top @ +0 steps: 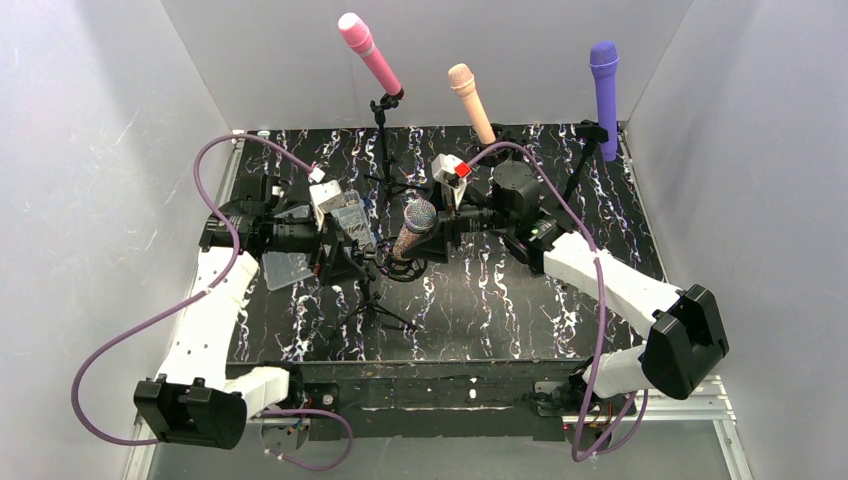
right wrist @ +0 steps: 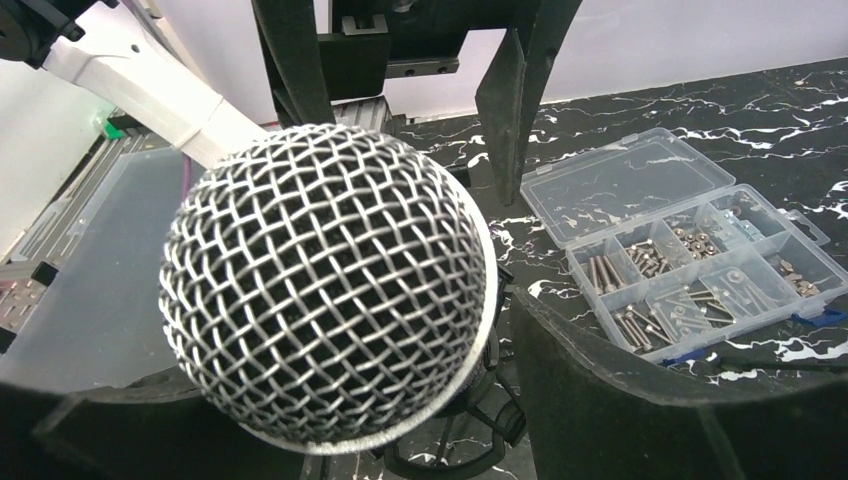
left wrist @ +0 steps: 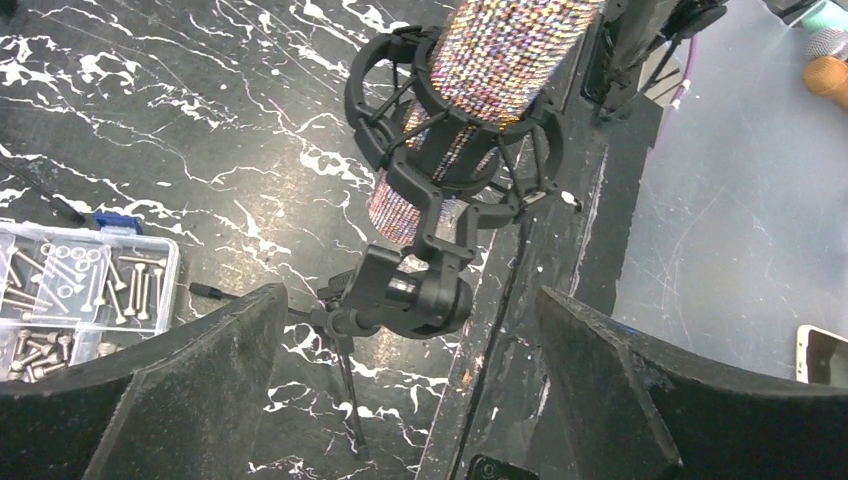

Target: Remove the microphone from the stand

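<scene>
Left gripper (left wrist: 410,292) is spread wide. Its jaws stand on each side of the stand (left wrist: 378,278), low down by the black joint, and they do not touch it. It holds nothing.

Right gripper (right wrist: 345,350) is up at the round wire head of the mic (top: 416,226), with one jaw on each side. The head fills most of that view, so I cannot tell if the jaws press on it or only sit close.

I think the job has only just begun. The sparkly mic sits tilted in the black ring mount (left wrist: 372,95) on top of the stand, in the middle of the table (top: 500,300). It has not come out yet. What is left, I think, is to get a good hold on the mic, keep the stand from tipping, and pull the mic up out of the ring.

The table top is black with white cracks, like marble. A clear box (right wrist: 690,250) of screws lies open on it, near the left arm. At the back, a pink mic (top: 368,52), a tan mic (top: 470,100) and a purple mic (top: 604,90) stand on other stands. Plain pale walls (top: 100,150) close in the table at the left, right and back. Purple cables (top: 150,322) loop from both arms.
</scene>
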### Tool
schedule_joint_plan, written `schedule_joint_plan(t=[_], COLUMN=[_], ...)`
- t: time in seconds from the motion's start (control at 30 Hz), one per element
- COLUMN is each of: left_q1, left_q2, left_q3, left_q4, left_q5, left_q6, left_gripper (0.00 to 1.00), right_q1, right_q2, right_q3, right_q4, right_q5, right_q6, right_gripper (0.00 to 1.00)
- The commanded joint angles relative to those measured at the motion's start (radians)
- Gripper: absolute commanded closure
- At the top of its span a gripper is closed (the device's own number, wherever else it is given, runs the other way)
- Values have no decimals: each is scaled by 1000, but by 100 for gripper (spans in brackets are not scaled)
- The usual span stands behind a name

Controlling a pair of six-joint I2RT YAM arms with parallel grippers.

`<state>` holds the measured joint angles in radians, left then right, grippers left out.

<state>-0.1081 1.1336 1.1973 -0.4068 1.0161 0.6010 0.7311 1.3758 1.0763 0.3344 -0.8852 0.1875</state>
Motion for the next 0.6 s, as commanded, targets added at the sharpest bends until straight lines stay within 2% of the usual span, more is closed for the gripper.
schedule_joint_plan(t=[0.0,0.3,0.47,0.57], left_q1=[-1,-16,-36,-45], left_q2=[16,72,89,100], left_q3=[65,94,91,96], left_q4=[-122,-139,-138,-128], left_q5=[89,115,104,99], left_q6=[61,123,146,132], left_gripper=[8,18,19,31], right_q1=[18,24,25,25], right_q2=[19,33,37,40], right_q3=[72,84,80,80], right_q4=[-33,-61,-64,-64], right_q5=[9,20,23,23], right_q6=[-28,-47,-54,-53], right_gripper=[27,28,28,28])
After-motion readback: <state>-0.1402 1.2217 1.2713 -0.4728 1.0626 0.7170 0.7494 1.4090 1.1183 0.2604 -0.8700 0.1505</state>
